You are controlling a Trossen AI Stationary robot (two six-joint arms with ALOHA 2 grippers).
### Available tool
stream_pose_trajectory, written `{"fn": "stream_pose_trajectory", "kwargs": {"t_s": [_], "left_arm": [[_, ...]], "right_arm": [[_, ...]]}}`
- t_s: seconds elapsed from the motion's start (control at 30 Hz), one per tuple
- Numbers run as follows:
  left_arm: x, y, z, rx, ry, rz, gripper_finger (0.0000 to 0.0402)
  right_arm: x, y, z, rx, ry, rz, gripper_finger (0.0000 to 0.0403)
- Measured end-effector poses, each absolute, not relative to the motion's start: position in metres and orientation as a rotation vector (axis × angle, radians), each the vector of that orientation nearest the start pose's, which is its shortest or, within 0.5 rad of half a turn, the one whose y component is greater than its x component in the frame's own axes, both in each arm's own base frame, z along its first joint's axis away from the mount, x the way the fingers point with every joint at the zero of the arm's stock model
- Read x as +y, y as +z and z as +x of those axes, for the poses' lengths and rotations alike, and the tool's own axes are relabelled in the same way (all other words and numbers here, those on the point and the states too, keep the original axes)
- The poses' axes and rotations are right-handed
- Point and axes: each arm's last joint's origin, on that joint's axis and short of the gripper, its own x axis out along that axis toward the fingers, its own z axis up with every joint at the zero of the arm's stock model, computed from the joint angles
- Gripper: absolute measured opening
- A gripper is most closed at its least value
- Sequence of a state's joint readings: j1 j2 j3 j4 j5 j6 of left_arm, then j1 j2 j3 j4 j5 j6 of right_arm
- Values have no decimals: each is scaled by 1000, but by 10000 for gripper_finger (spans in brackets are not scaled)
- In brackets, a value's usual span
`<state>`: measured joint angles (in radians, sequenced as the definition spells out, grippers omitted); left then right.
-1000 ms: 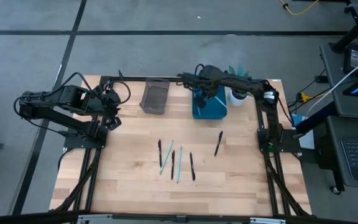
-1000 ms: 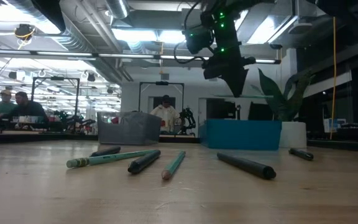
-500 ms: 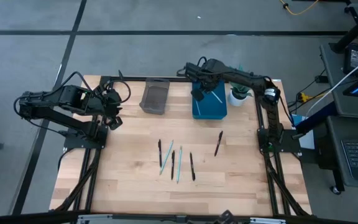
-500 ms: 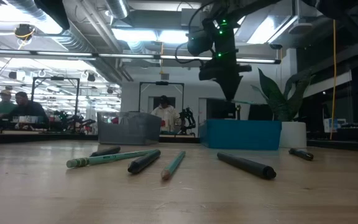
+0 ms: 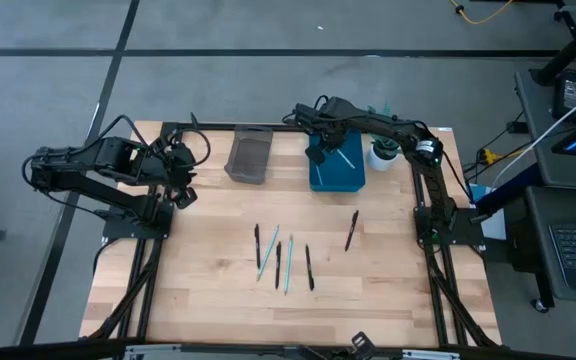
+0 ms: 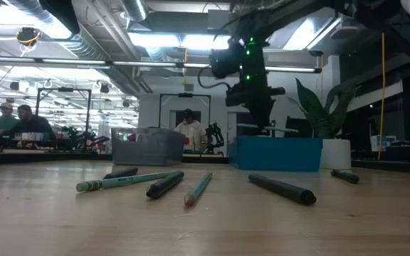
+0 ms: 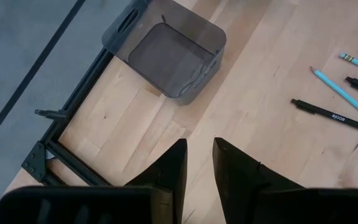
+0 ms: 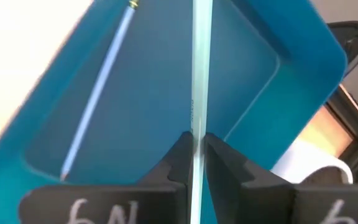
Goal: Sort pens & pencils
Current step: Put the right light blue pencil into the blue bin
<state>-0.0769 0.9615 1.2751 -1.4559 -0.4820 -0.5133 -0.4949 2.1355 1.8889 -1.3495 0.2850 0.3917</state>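
My right gripper (image 5: 319,152) hangs over the left part of the blue bin (image 5: 340,178) at the table's far edge, shut on a pale teal pencil (image 8: 201,74). A second pale pencil (image 8: 98,99) lies flat on the bin's floor. Several black pens and teal pencils (image 5: 283,258) lie flat on the wood in the middle of the table, and one black pen (image 5: 352,230) lies apart to their right. My left gripper (image 7: 200,146) waits at the table's left side (image 5: 181,190), its fingers a little apart with nothing between them. My right gripper pinches the pencil's shaft (image 8: 196,127) between its two fingers (image 8: 174,158). The fingers point steeply down from above. The pencil runs on past the fingertips over the inside of the blue bin, lifted clear of the table.
A grey bin (image 5: 250,157) stands left of the blue one at the far edge. A white pot with a plant (image 5: 383,152) stands right of the blue bin. Bare wood lies along the near edge and on both sides of the pens. People sit in the room beyond (image 6: 16,121).
My right gripper has moved toward the table's left edge and down toward the blue bin, still shut on the pencil.
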Motion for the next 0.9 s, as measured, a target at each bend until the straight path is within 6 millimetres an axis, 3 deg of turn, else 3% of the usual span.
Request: {"fn": "stream_pose_trajectory", "kwargs": {"t_s": [0.27, 0.9], "left_arm": [[4, 368, 123, 974, 626, -137, 73], [4, 368, 123, 978, 620, -127, 73]], "right_arm": [[-214, 213, 360, 1503, -932, 474, 39], [-221, 213, 361, 1450, -916, 518, 55]]}}
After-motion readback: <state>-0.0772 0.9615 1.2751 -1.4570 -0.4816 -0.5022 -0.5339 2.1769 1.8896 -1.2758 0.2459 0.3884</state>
